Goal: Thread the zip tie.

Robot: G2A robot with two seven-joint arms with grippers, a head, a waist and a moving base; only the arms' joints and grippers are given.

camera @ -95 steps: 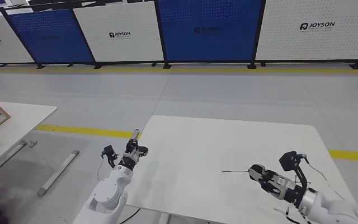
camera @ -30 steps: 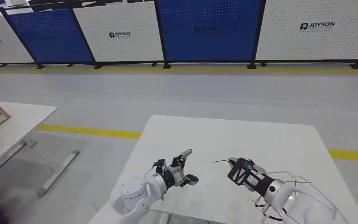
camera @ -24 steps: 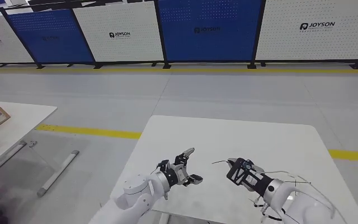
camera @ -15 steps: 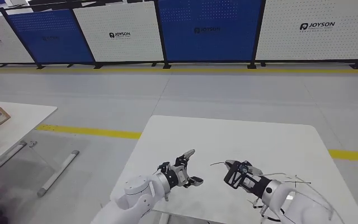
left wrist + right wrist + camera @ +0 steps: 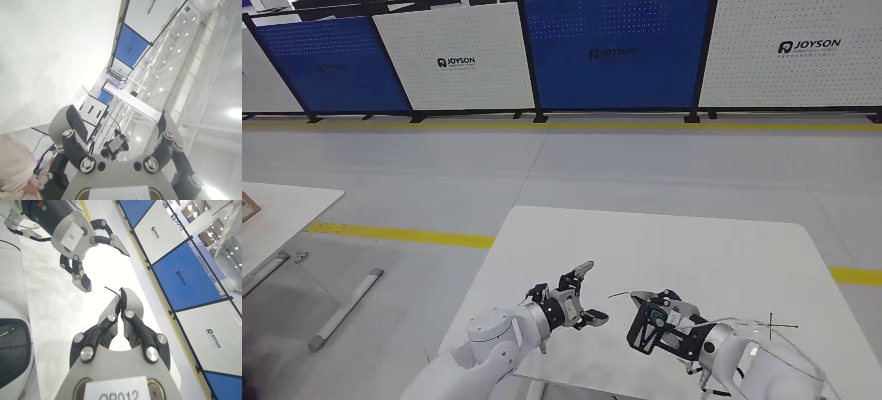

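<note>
Above the white tabletop (image 5: 662, 240), the right gripper (image 5: 120, 295) has its jaws clamped on a thin black plastic zip tie (image 5: 111, 291), whose tip protrudes. The left gripper (image 5: 107, 271), jaws wide, faces it nearby.

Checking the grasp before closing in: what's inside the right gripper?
The right gripper is shut on the black zip tie. A short end pokes out past its tips toward the open left gripper. The stretch clamped between the jaws is covered and cannot be seen.
</note>
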